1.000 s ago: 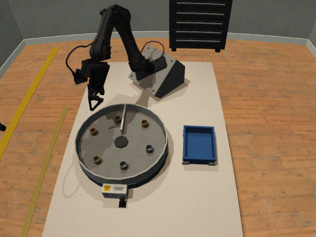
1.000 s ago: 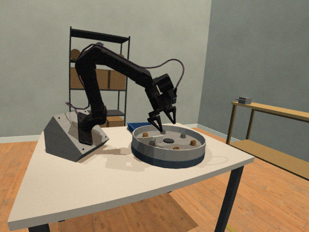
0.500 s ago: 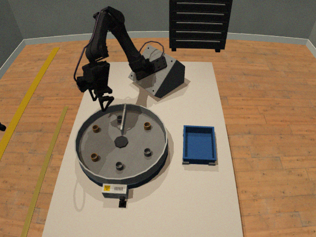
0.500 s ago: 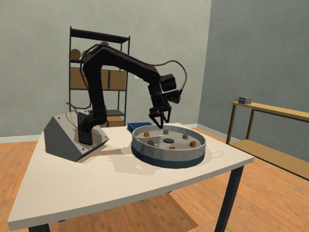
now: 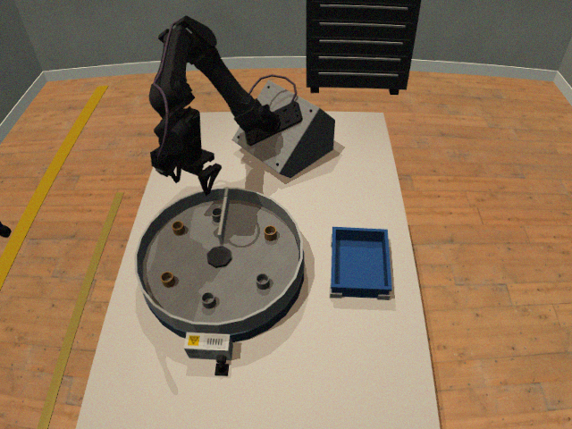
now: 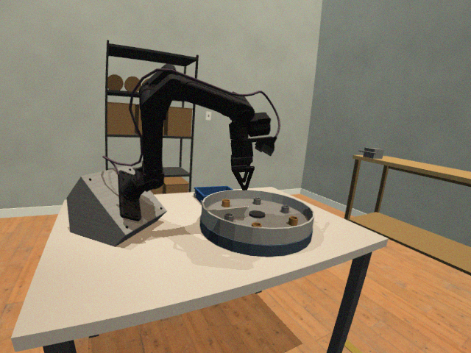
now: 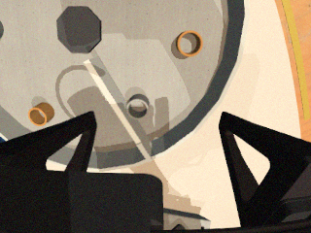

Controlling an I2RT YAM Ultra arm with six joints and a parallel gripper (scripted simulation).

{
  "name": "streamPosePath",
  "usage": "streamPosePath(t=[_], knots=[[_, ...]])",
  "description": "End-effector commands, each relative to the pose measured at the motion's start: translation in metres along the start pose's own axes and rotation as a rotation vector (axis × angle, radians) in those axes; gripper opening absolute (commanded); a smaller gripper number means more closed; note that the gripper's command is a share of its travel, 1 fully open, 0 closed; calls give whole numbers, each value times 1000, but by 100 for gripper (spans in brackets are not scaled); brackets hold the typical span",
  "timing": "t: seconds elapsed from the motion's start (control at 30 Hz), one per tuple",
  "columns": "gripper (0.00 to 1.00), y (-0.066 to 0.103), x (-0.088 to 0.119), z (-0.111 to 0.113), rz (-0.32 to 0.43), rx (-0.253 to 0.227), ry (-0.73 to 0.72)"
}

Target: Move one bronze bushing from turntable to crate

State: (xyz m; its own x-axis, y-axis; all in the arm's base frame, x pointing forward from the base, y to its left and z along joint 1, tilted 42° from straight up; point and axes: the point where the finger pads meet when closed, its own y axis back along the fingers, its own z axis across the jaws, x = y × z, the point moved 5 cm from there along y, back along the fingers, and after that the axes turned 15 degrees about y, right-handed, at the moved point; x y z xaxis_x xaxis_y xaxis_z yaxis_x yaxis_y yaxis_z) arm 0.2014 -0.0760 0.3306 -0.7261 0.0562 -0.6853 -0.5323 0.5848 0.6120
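standing on the pale table (image 5: 323,369) (image 6: 160,277), the round grey turntable (image 5: 298,252) (image 6: 258,232) (image 7: 233,39) has a raised rim and a thin divider (image 5: 223,212) (image 6: 228,212) (image 7: 119,109) inside it. in the top view the blue crate (image 5: 361,260) (image 6: 213,191) sits level to the right, with bare table between the two. the gripper (image 5: 191,184) (image 6: 243,187) (image 7: 157,118) is open and holds nothing, above the turntable's far edge. three bronze bushings (image 5: 270,232) (image 6: 226,203) (image 7: 41,114), short open-topped rings, stand apart on the turntable among three grey ones; the right-hand bronze one has open floor between it and the rim.

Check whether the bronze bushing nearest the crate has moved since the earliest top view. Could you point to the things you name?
Yes. That bronze bushing (image 5: 270,235) (image 6: 226,204) (image 7: 47,111) has moved clockwise in the top view, farther from the pale bar (image 5: 223,214) (image 6: 236,212) (image 7: 119,110).
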Motion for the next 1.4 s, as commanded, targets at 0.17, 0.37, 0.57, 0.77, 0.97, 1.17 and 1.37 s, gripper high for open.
streamPosePath(t=[0.17, 0.37, 0.57, 0.77, 0.97, 1.17, 1.37], knots=[[100, 17, 4, 10, 105, -61, 296], [100, 24, 7, 15, 152, -94, 458], [100, 28, 8, 14, 151, -101, 484], [100, 29, 8, 13, 146, -101, 480], [100, 29, 7, 13, 141, -101, 473], [100, 29, 7, 13, 141, -101, 473], [11, 29, 7, 13, 141, -101, 473]])
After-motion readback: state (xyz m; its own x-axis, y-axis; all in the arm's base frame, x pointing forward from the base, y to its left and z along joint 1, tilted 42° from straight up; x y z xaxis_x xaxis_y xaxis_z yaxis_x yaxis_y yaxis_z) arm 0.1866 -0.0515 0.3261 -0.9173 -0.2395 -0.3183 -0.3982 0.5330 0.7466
